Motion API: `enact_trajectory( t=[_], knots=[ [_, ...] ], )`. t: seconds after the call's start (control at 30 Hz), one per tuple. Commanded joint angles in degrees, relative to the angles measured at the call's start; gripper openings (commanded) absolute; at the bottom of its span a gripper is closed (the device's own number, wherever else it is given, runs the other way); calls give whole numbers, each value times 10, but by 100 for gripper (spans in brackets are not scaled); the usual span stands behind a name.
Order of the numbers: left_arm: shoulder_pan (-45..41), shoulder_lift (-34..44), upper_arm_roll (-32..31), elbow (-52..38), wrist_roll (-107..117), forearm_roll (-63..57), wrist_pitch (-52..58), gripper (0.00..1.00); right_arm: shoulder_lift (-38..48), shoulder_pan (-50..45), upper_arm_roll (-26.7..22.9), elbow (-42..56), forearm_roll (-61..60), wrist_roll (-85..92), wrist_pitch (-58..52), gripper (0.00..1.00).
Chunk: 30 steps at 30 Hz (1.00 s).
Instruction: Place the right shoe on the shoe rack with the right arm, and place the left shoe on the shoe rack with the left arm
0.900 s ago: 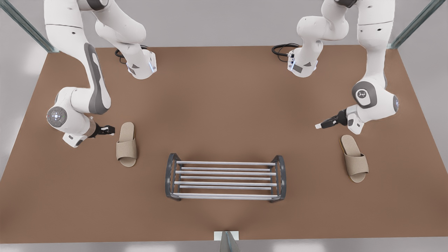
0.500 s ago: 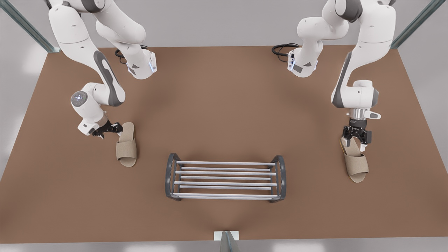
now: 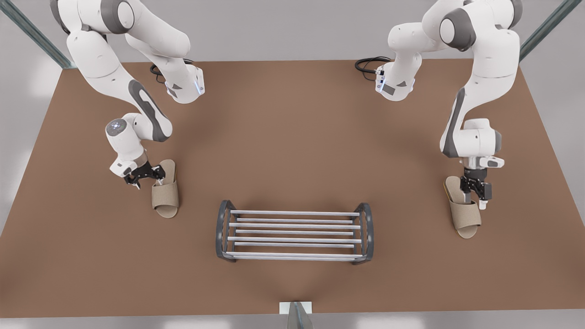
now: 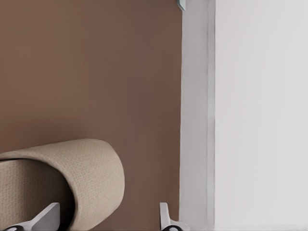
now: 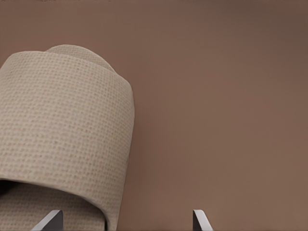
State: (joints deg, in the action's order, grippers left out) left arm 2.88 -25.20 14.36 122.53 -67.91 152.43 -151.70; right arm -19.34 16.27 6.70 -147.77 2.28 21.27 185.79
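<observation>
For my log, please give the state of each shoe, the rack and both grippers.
Right shoe: flat on table.
Left shoe: flat on table.
Shoe rack: upright, holds no shoe.
Right gripper: open, astride right shoe's edge.
Left gripper: open, astride left shoe's edge.

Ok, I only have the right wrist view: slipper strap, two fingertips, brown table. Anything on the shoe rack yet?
Observer: No. In the front view the shoe rack stands mid-table, and both shoes lie on the table, one to either side of it.
Operator: Where's my gripper in that view?
Observer: The right gripper is at the right shoe, on the front view's left.
Operator: And the other arm?
Observer: The left gripper, open, is at the left shoe; one of its fingers is at the strap's mouth, the other over the table.
</observation>
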Motion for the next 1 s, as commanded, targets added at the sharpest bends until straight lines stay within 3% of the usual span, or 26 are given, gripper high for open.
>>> enact_trajectory(
  t=[0.0, 0.5, 0.57, 0.6, 0.93, 0.97],
  knots=[
    [1, -11, 0, -12, -126, 1, 4, 100, -5, 0, 1, 1, 0, 22, 42, 100],
    [30, -79, -34, -89, -103, 0, 4, 100, -10, -4, 5, 8, 0, 21, 51, 100],
    [31, -85, -35, -89, -103, 0, 4, 89, -15, -5, 5, 14, 0, 22, 51, 100],
    [32, -86, -35, -89, -102, 1, 4, 76, -16, -6, 5, 16, 0, 22, 51, 100],
    [33, -99, -37, -90, -102, 1, 14, 74, -36, -7, 6, 38, 0, 22, 51, 100],
    [33, -99, -37, -90, -102, 1, 17, 71, -36, -10, 6, 40, 0, 22, 51, 100]
  ],
)
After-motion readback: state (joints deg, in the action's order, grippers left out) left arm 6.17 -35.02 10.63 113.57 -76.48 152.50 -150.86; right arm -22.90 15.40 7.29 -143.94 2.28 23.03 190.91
